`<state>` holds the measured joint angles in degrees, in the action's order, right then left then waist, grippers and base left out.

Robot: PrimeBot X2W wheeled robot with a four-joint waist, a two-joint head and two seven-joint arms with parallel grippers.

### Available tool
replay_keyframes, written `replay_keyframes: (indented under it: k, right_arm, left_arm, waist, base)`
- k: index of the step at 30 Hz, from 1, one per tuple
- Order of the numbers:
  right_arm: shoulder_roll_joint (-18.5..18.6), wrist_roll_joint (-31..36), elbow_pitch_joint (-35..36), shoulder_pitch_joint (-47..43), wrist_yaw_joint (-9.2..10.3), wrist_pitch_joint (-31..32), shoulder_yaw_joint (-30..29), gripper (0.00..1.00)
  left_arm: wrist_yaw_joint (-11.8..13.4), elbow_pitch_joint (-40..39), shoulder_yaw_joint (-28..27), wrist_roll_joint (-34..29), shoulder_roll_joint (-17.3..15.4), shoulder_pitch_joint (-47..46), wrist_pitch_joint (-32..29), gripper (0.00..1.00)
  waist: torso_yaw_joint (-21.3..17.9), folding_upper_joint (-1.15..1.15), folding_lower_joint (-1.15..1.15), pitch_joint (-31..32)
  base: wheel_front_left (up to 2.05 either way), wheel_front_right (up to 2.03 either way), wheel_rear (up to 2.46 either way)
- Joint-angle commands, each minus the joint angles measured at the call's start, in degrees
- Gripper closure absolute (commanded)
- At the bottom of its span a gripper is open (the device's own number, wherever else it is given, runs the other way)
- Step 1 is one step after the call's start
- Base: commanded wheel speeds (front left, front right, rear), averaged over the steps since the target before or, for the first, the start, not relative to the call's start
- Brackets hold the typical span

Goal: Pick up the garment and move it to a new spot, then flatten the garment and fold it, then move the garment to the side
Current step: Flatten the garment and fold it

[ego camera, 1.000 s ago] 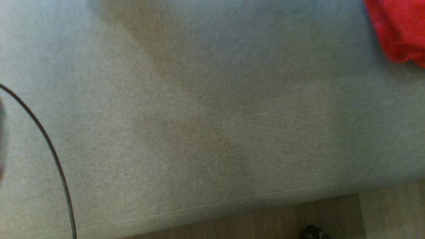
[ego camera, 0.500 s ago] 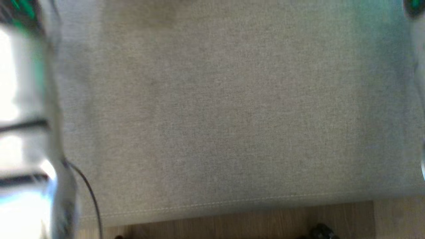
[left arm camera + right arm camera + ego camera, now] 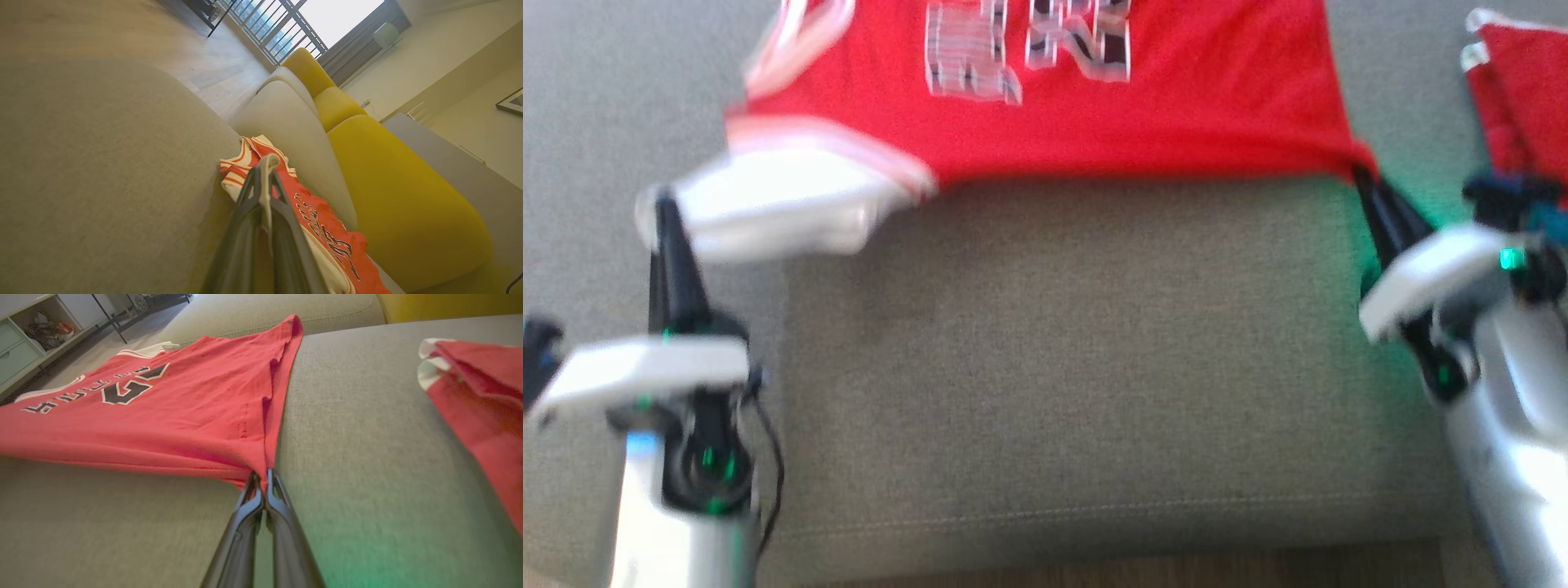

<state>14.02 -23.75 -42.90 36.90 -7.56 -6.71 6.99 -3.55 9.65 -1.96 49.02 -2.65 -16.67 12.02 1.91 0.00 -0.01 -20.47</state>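
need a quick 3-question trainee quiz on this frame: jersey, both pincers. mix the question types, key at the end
1. True or false: the left pincer and the right pincer are each shut on an edge of the jersey.
2. What lies under the jersey? A) a grey cushion; B) a wooden table; C) a metal tray.
3. Short answer: what lies to the robot's right of the jersey, apart from it?

Key: 1 true; 2 A; 3 a second red garment.
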Motion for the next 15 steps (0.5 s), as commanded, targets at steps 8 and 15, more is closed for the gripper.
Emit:
replay_keyframes:
  k: [8,15]
  right_arm:
    - [-4.56,6.28,33.38,-28.6,0.08,8.12,-13.49,1.0]
    - [-9.92,8.72,50.63,-39.38,0.08,15.62,-17.9,1.0]
  left_arm:
    - [7.4,-19.29,-2.76,4.95,-0.55,16.66,-3.38,1.0]
    - [10.1,-25.06,-1.72,5.63,-0.54,19.52,-6.44,1.0]
  waist:
    - [0.49,0.0,0.01,4.95]
    - [0.88,0.0,0.01,5.25]
  base:
    - [0.0,0.0,0.0]
    - [0.0,0.0,0.0]
